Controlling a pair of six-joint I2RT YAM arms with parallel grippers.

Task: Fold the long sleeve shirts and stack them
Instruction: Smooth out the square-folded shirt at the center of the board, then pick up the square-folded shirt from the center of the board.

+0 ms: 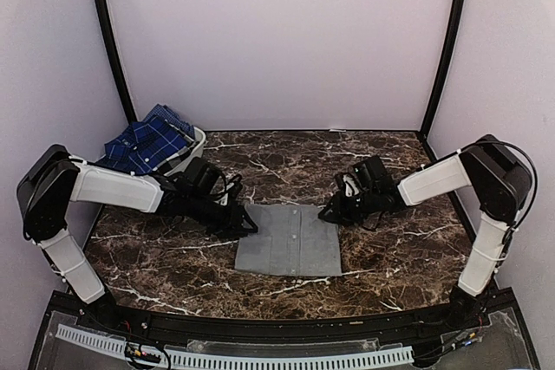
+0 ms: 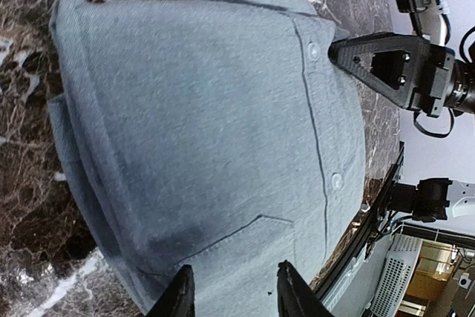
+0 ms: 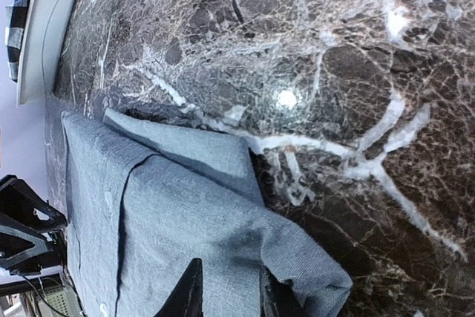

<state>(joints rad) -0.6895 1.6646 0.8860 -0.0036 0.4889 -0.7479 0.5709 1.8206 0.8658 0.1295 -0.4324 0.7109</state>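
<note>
The grey long sleeve shirt [image 1: 290, 240] lies folded into a flat rectangle on the marble table, buttons up. My left gripper [image 1: 247, 224] is at its far left corner; in the left wrist view the fingers [image 2: 235, 276] stand apart over the grey cloth [image 2: 200, 124]. At the far right corner my right gripper [image 1: 329, 212] does the same: its fingers [image 3: 228, 269] stand apart at the grey cloth [image 3: 185, 235]. The blue plaid long sleeve shirt [image 1: 147, 140] lies crumpled in the basket.
A white oval basket [image 1: 198, 138] stands at the back left of the dark marble table [image 1: 416, 249]. Black frame posts rise at both back corners. The right gripper [image 2: 386, 61] shows across the shirt in the left wrist view.
</note>
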